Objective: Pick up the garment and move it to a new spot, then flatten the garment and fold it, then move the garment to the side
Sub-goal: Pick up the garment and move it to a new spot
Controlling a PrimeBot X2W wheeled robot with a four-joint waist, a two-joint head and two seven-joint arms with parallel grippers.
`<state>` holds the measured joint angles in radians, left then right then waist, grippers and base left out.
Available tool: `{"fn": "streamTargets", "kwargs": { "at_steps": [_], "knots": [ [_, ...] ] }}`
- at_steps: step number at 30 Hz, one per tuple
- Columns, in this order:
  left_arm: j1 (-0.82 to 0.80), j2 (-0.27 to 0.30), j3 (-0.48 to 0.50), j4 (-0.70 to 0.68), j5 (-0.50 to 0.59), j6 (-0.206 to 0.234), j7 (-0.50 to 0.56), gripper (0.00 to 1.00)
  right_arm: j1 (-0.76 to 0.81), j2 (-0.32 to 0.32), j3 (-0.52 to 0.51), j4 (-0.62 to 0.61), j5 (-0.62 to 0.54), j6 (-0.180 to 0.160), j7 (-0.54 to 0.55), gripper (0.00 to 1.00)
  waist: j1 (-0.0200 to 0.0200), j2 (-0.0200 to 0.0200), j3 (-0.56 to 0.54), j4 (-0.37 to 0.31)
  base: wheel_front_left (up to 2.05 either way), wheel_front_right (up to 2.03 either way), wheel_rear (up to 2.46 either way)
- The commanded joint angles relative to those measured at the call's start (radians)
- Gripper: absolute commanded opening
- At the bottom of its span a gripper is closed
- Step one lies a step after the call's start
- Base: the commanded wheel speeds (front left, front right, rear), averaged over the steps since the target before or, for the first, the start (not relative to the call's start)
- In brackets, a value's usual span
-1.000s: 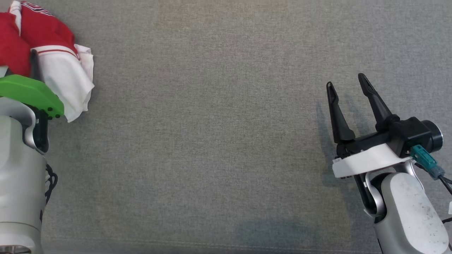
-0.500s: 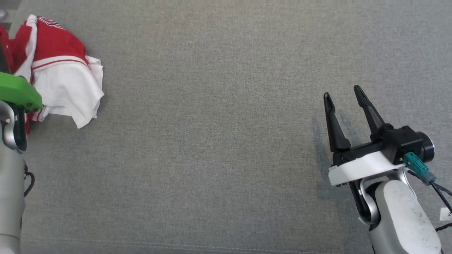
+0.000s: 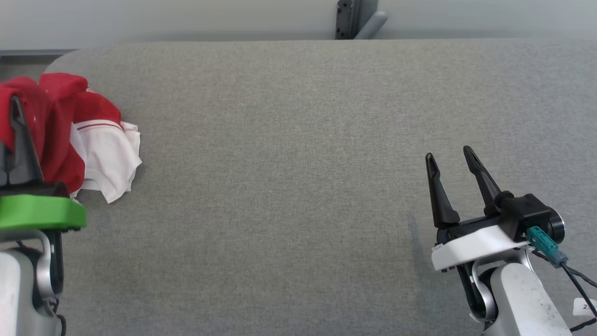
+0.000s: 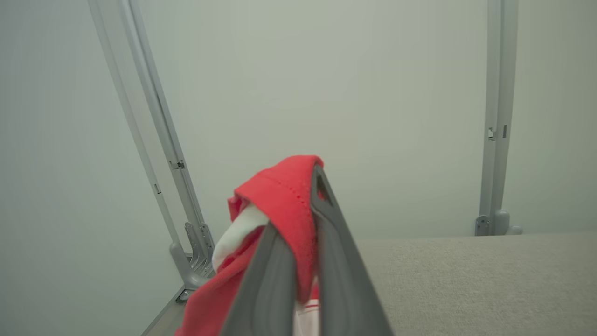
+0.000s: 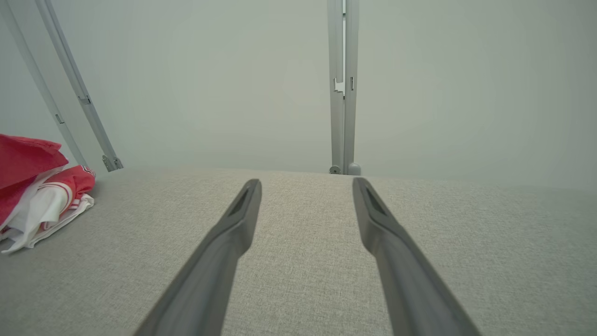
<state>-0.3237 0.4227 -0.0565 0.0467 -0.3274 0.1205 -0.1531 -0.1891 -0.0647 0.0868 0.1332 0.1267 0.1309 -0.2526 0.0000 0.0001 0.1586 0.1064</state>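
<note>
Head camera looks down on the grey surface (image 3: pixel 298 186); wrist cameras skim it toward the wall (image 5: pixel 210 70); all share the garment (image 3: pixel 102 154).

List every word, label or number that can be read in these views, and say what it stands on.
"2": on a white tag at the head view's lower right edge; the rest is cut off.
Garment: small dark print on its red part, too small to read.
No other text can be read.
</note>
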Motion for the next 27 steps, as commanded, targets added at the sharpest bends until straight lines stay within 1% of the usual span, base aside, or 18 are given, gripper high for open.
{"fn": "streamTargets", "kwargs": {
  "at_steps": [1,4,7,8,11,15,18,21,27],
  "knots": [
    [0.048,-0.004,-0.004,-0.059,0.006,0.016,0.021,0.0,0.013,0.001,-0.002,-0.004,0.0,0.0,-0.007,1.0,0.0,-0.0001,-0.054,-0.056,0.0,0.0,0.0],
    [0.131,-0.015,-0.02,-0.184,0.017,0.046,0.064,0.0,0.019,0.002,0.002,-0.014,-0.007,0.0,-0.008,1.0,0.0,-0.0001,-0.069,-0.085,0.0,0.0,0.0],
    [0.184,-0.031,-0.044,-0.268,0.024,0.066,0.096,0.0,0.018,0.003,0.006,-0.029,-0.013,0.0,-0.01,1.0,0.0,-0.0001,-0.081,-0.122,0.0,0.0,0.0],
    [0.184,-0.031,-0.044,-0.268,0.024,0.066,0.096,0.0,0.018,0.003,0.006,-0.029,-0.013,0.0,-0.01,1.0,0.0,-0.0001,-0.081,-0.122,0.0,0.0,0.0],
    [0.2,-0.055,-0.094,-0.324,0.033,0.065,0.117,0.0,0.019,0.004,0.002,-0.05,-0.014,0.0,-0.01,1.0,0.0,-0.0001,-0.082,-0.156,0.0,0.0,0.0],
    [0.17,-0.096,-0.175,-0.337,0.038,0.042,0.134,0.0,0.018,0.004,-0.001,-0.077,-0.008,0.0,-0.005,1.0,0.0,-0.0001,-0.07,-0.209,0.0,0.0,0.0],
    [0.123,-0.135,-0.247,-0.316,0.041,0.012,0.131,0.0,0.01,0.004,-0.004,-0.099,-0.007,0.0,0.003,1.0,0.0,-0.0001,-0.049,-0.26,0.0,0.0,0.0],
    [0.061,-0.177,-0.32,-0.269,0.047,-0.027,0.126,0.0,0.002,0.006,-0.015,-0.117,-0.005,0.0,0.006,1.0,0.0,-0.0001,-0.022,-0.314,0.0,0.0,0.0],
    [-0.079,-0.258,-0.414,-0.158,0.06,-0.079,0.122,0.0,-0.011,0.011,-0.017,-0.126,0.013,0.0,0.0,1.0,0.0,-0.0001,0.046,-0.44,0.0,0.0,0.0]
  ]
}}
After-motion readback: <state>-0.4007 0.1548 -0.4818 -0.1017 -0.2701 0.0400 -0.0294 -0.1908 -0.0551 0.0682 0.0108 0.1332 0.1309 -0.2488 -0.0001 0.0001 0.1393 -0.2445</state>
